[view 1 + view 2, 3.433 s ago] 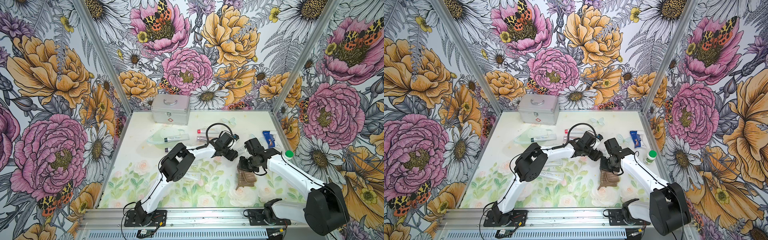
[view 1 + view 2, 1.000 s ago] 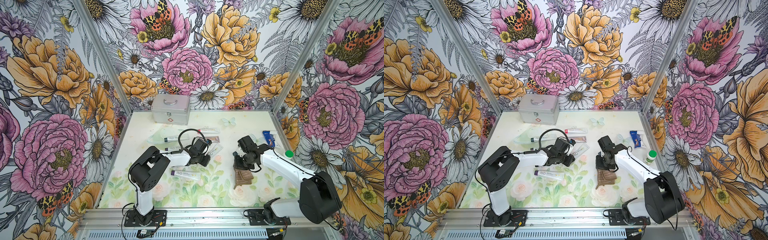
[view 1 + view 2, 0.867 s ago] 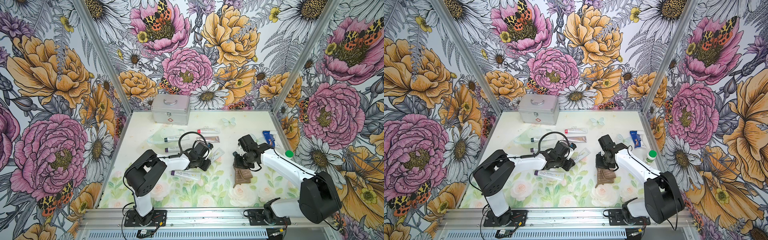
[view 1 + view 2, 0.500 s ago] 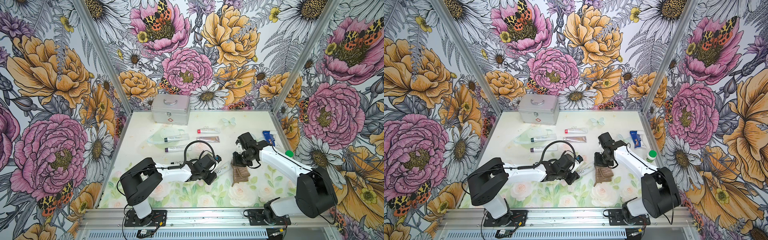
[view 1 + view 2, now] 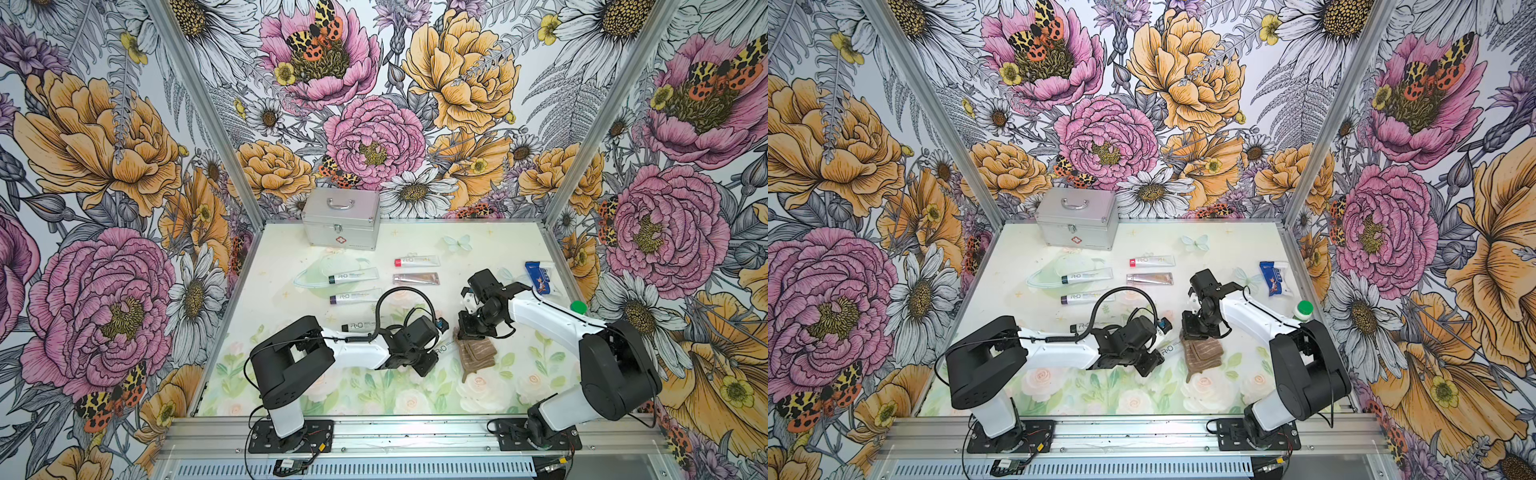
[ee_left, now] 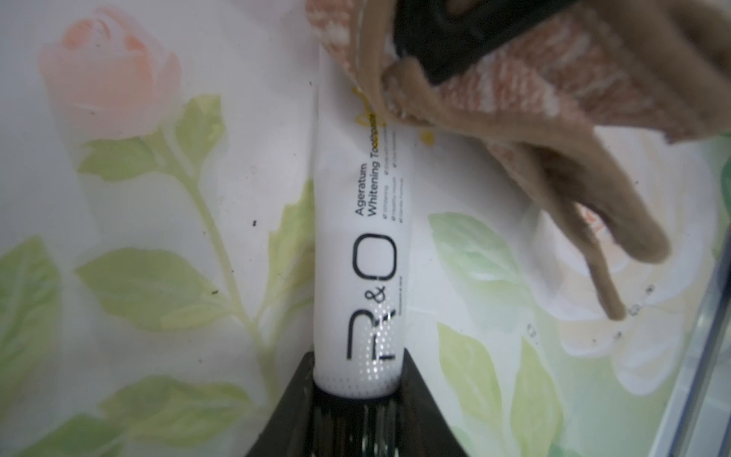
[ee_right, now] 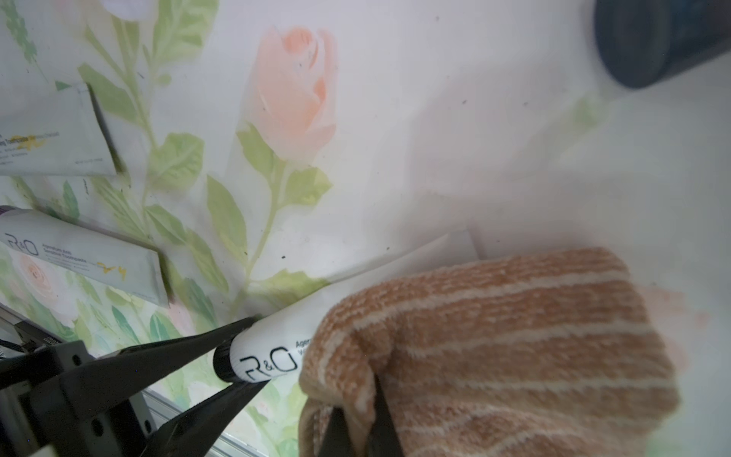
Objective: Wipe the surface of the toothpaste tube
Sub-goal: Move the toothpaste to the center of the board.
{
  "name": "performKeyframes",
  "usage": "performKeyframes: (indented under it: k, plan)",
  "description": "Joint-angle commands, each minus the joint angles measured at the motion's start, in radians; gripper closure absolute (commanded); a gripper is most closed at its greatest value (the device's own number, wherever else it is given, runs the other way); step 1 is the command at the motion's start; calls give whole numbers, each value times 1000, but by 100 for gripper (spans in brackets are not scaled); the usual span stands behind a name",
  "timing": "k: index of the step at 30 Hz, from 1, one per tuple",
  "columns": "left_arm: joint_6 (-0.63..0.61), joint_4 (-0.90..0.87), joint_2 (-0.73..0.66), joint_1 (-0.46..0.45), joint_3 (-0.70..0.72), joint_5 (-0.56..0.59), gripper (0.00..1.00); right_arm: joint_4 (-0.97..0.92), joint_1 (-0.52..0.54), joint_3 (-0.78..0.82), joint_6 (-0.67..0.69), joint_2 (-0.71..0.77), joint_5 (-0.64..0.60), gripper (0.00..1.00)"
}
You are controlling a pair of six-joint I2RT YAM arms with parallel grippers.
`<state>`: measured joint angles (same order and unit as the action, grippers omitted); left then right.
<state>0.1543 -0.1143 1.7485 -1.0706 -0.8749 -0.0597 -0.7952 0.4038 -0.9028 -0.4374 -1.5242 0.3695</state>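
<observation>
Nearest the arm bases, in the near middle of the bench (image 5: 291, 249), the left tool (image 6: 358, 397) was clamped narrow on the cap end of the white R&O toothpaste tube (image 6: 362, 253). The tube lay low along the bench, though whether it rested on it could not be told. At the left tool's 3 o'clock, the right tool (image 7: 358, 427) was pinched tight on a brown striped cloth (image 7: 514, 336). The cloth was draped over the tube's crimped half, while the logo half by the cap lay bare.

Grasp and first contact looked done. I judged the wipe itself barely begun, with strokes along the length toward the cap, and probably the underside, left to do.

Farther back, toward 11 and 12 o'clock, other tubes (image 5: 355, 296) lay apart from both tools. A metal first-aid case (image 5: 341, 218) stood at the back edge.
</observation>
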Motion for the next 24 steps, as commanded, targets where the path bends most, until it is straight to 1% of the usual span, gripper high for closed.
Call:
performKeyframes:
  k: [1,6,9,15,21,24]
  plan:
    - [11,10,27,-9,8,29,72,48,18,25,-17,-29,28,100]
    - [11,11,23,-9,11,26,72,87,20,30,-33,-73,14,100]
    - [11,10,16,-12,19,23,72,88,17,22,-29,-109,-27,100]
    - [14,7,-17,-14,51,19,73,88,-46,13,-18,-144,-97,100]
    - [8,-3,-19,-14,50,2,74,86,-102,-18,-12,-147,-115,100]
    - [5,-4,-17,-15,49,-3,75,85,-108,-38,-9,-167,-115,100]
